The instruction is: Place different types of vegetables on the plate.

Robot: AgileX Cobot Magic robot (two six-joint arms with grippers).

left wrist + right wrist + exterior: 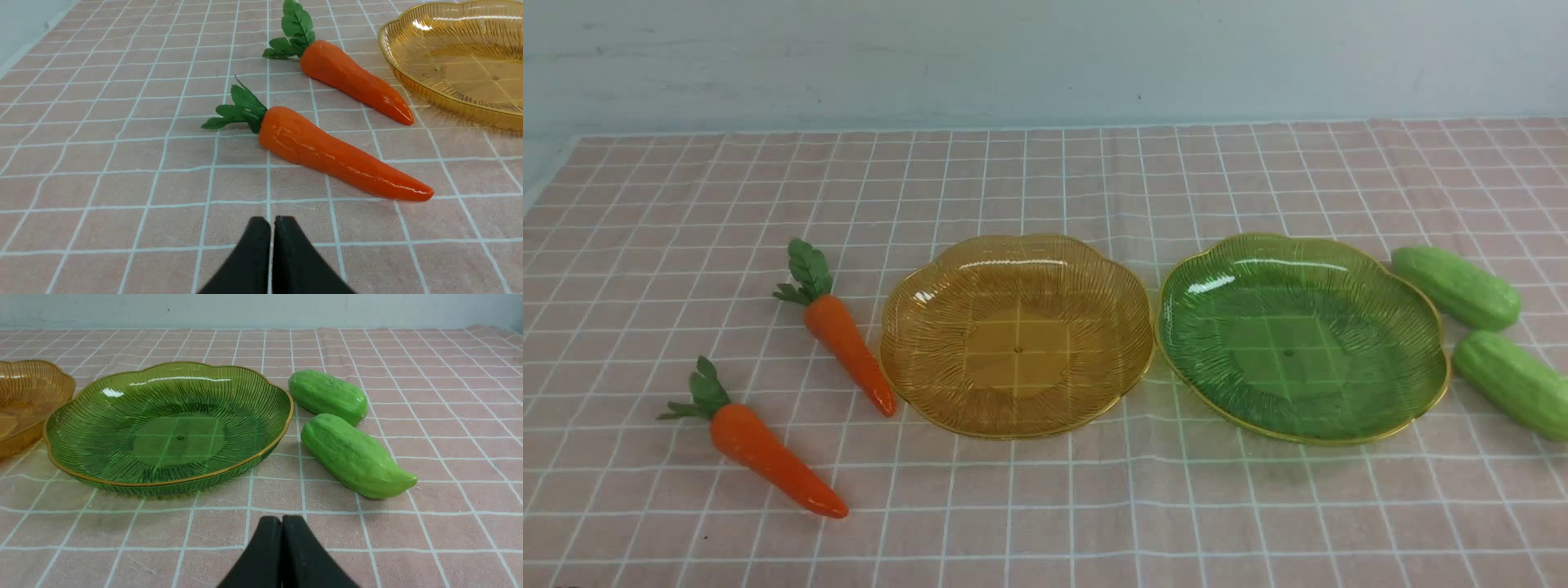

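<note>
Front view: amber plate [1017,351], green plate [1289,353], both empty; orange carrots [778,461] on cloth beside amber, green cucumbers [1455,287] beside green; both grippers [272,220] [282,519] closed, nothing held

Tabletop with checked cloth [1062,506], against pale wall [1045,65].

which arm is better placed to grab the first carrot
Left, most likely: both carrots lie on the robot's left, near the shut left fingers, while the right wrist view shows only cucumbers and plates.
</note>
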